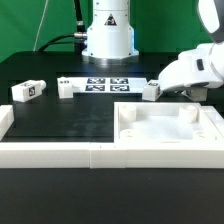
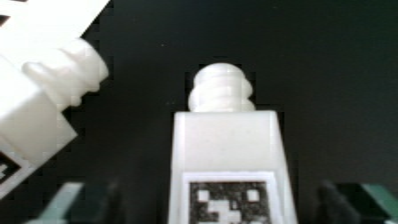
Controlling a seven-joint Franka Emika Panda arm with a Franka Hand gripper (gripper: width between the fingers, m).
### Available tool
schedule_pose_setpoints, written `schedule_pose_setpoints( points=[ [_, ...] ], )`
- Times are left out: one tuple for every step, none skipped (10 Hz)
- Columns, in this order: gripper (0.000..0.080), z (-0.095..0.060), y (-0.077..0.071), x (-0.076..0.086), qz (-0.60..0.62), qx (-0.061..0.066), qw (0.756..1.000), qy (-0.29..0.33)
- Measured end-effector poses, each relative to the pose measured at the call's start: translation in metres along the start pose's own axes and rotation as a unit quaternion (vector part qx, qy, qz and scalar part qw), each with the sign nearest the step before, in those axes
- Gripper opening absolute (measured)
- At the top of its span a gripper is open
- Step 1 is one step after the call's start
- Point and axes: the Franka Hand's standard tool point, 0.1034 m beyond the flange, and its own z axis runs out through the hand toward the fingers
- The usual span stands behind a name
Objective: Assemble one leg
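In the wrist view one leg [image 2: 226, 150] lies on the black table, its tag [image 2: 231, 200] facing up and its threaded tip [image 2: 221, 88] pointing away. My gripper [image 2: 217, 208] is open and straddles it. Each finger [image 2: 64, 205] stands off the leg's side with a dark gap between. A second leg [image 2: 45, 95] lies beside it. In the exterior view my gripper [image 1: 192, 84] is low at the right, with a leg [image 1: 150, 90] at its edge. Two more legs [image 1: 27, 91] [image 1: 67, 87] lie at the left.
The white tabletop [image 1: 170, 140] with its raised rim lies at the front right. White border rails [image 1: 50, 152] run along the front and left. The marker board [image 1: 105, 84] lies in front of the robot base [image 1: 107, 35].
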Motion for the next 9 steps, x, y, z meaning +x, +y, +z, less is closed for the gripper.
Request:
schedule_pose_setpoints(
  points=[
    [0.0386, 0.0, 0.0001, 0.0, 0.0, 0.0, 1.0, 0.0],
    [0.0282, 0.0, 0.0001, -0.0001, 0.0, 0.0, 1.0, 0.0],
    [0.0282, 0.0, 0.0001, -0.0001, 0.0, 0.0, 1.0, 0.0],
    [0.0284, 0.0, 0.0001, -0.0001, 0.0, 0.0, 1.0, 0.0],
    [0.0284, 0.0, 0.0001, -0.0001, 0.0, 0.0, 1.0, 0.0],
    [0.0284, 0.0, 0.0002, -0.0001, 0.0, 0.0, 1.0, 0.0],
    [0.0284, 0.0, 0.0002, -0.0001, 0.0, 0.0, 1.0, 0.0],
    [0.0284, 0.0, 0.0002, -0.0001, 0.0, 0.0, 1.0, 0.0],
    [0.0284, 0.0, 0.0002, -0.0001, 0.0, 0.0, 1.0, 0.0]
  ],
)
